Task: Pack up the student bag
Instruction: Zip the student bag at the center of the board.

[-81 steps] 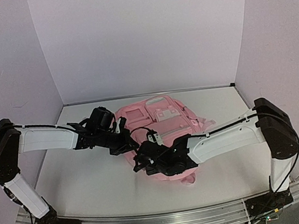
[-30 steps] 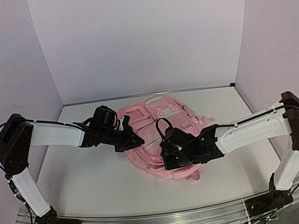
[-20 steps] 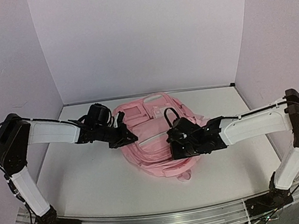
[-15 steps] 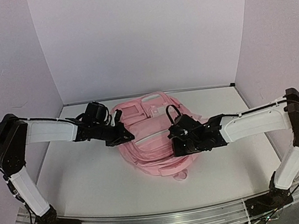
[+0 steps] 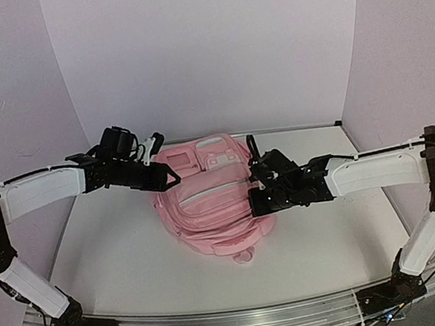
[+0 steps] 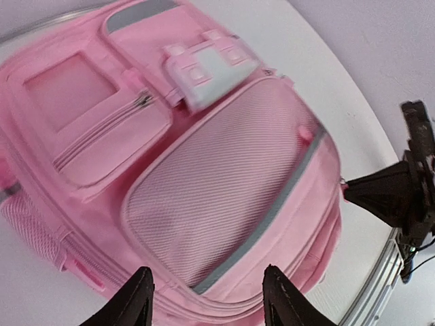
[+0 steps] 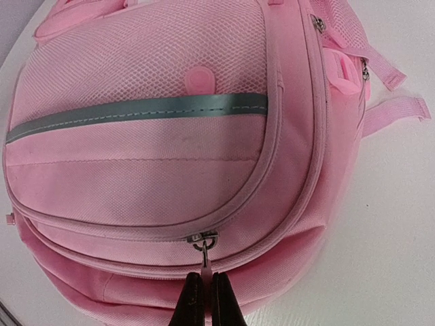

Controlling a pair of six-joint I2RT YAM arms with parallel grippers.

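Bag (image 5: 207,201) lies flat at mid-table (image 5: 117,258), front face up, between the two arms. Grey strip (image 7: 136,112) runs across the front pocket.

Right gripper (image 7: 204,291): fingers pinched together on the pink zip pull (image 7: 204,266), hanging from the slider (image 7: 202,239) on the curved seam at the bag's side. Grip looks deep, along most of the tab's length. Track seems closed on both sides of the slider; cannot be sure.

Left gripper (image 6: 207,299): jaws spread, nothing between them. It hangs over the bag's far left corner, looking down on the pockets. Whether it touches the fabric, cannot tell.

Step in hand, by my reading: working the zip, the right arm on the pull. No loose items to pack show in any view, so opening or closing is uncertain.

Next move calls for:
- a steady pull along the seam's curve, not straight out, or the tab may slip from the pinch;
- the left gripper pressing or holding the bag down, since soft fabric would likely drag with the slider.
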